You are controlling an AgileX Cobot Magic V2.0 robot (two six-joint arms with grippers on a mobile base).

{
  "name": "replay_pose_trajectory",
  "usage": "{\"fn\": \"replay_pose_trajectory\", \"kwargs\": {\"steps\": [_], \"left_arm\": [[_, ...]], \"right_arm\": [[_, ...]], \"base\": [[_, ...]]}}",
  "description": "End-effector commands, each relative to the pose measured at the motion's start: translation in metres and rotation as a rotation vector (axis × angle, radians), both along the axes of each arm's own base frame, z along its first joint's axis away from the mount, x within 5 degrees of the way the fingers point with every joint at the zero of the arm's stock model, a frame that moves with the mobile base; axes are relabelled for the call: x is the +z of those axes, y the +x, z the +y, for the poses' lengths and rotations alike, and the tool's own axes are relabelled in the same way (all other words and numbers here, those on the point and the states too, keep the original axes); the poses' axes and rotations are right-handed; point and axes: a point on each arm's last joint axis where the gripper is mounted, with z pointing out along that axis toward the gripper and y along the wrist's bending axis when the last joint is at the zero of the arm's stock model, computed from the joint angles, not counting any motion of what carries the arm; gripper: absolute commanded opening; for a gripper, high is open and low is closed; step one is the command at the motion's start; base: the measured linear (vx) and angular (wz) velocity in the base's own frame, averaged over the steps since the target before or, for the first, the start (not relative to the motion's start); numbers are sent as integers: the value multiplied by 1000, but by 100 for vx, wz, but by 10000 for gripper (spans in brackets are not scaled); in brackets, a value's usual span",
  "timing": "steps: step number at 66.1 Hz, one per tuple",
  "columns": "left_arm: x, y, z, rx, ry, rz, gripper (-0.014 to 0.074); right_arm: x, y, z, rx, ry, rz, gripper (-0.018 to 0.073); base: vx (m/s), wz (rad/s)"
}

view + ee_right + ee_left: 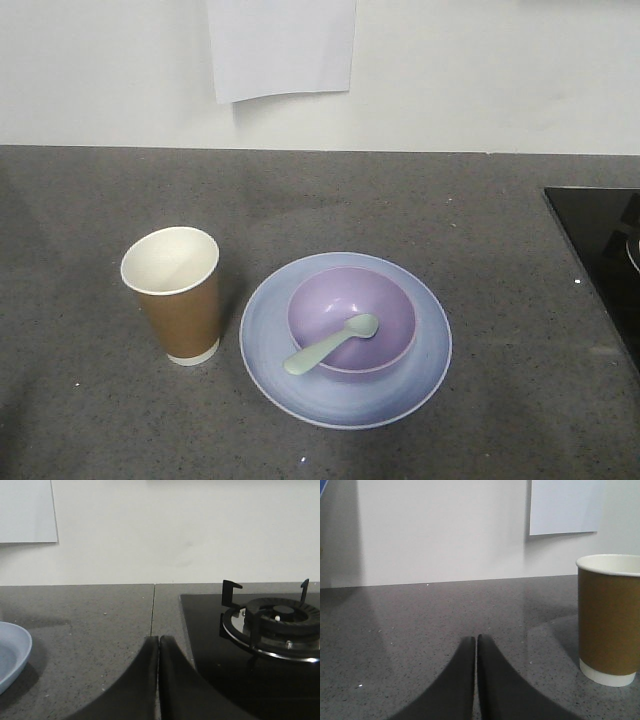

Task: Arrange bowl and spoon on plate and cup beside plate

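Note:
In the front view the lavender bowl (352, 320) rests in the middle of the pale blue plate (270, 345). The mint-green spoon (330, 345) lies across the bowl, its handle over the front-left rim. A brown paper cup (178, 295) stands upright just left of the plate. My left gripper (476, 639) is shut and empty, low over the counter, with the cup (609, 620) to its right. My right gripper (158, 640) is shut and empty too, the plate's edge (12, 652) at its far left. Neither gripper shows in the front view.
A black glass hob (600, 255) with a gas burner (272, 622) takes up the counter's right side. A white wall with a hanging sheet of paper (282, 45) closes off the back of the grey counter (450, 200).

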Motion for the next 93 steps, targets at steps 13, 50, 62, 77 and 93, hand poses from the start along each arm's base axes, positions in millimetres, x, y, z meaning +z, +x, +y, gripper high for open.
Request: {"fn": "replay_pose_trajectory", "kwargs": {"steps": [13,50,62,77,93], "left_arm": [[-5,2,0,-4,-20,-27,-7],[-5,2,0,-4,-20,-27,-7],[-5,2,0,-4,-20,-27,-7],[-5,2,0,-4,-20,-27,-7],[-5,2,0,-4,-20,-27,-7]], "right_arm": [[3,0,2,23,-44,-81,-2],[5,-1,3,27,-40,-93,-2],[5,-1,3,27,-40,-93,-2],[5,-1,3,27,-40,-93,-2],[5,-1,3,27,-40,-93,-2]], "base": [[0,0],[0,0],[0,0],[0,0],[0,0]]}}
